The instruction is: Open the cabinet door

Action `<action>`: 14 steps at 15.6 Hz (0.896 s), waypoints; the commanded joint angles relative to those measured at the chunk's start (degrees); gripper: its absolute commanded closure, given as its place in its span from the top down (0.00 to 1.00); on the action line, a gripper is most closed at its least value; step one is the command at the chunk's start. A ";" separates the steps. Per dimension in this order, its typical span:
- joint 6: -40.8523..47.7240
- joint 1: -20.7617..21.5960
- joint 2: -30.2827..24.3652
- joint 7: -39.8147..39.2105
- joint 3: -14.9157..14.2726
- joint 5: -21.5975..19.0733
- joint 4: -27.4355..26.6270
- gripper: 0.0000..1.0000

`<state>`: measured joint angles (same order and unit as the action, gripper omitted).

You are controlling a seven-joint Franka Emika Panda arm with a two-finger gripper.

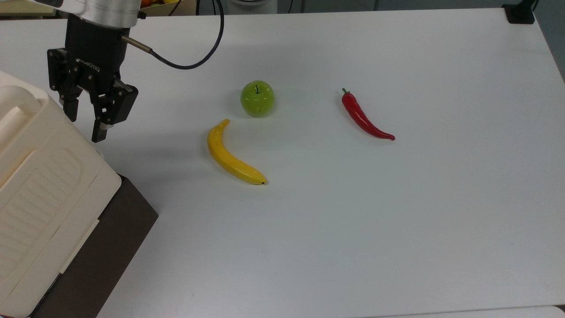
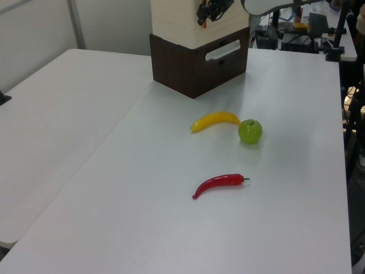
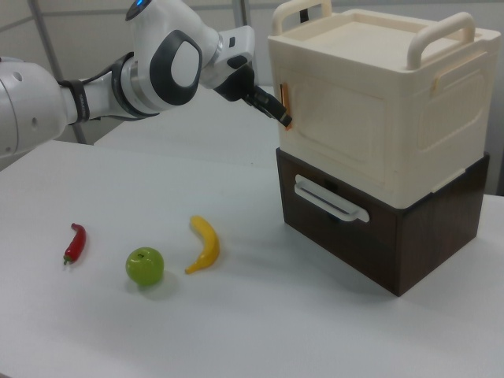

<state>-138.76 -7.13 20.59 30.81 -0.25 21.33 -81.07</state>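
The gripper (image 1: 84, 125), fingers spread and holding nothing, hangs at the cabinet's (image 3: 370, 110) door (image 3: 335, 130) edge, above the table (image 1: 397, 221).

A large white table (image 1: 397, 229) fills the scene under even, soft indoor light. In the left view a second white table (image 2: 51, 131) stands flush beside it, with a narrow seam between them, and a pale wall panel with a grey upright post (image 2: 76, 24) rises behind. At the left view's far right sit dark stands and cluttered equipment (image 2: 308, 28)
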 commanded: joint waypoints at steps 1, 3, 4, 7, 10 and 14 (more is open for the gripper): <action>-1.07 0.19 0.77 1.44 -0.27 1.35 1.18 0.59; -4.31 0.10 0.77 1.44 -0.53 1.35 1.00 0.56; -5.02 0.02 0.77 1.44 -0.62 1.35 1.00 0.54; -5.21 0.02 0.86 1.27 -0.62 1.87 0.91 0.45; -5.12 0.02 0.86 1.09 -0.62 1.96 0.65 0.29; -4.77 -0.16 0.59 0.65 -0.62 1.96 0.48 0.10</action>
<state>-142.06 -7.42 20.65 30.81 -0.52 22.00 -81.00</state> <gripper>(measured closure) 0.789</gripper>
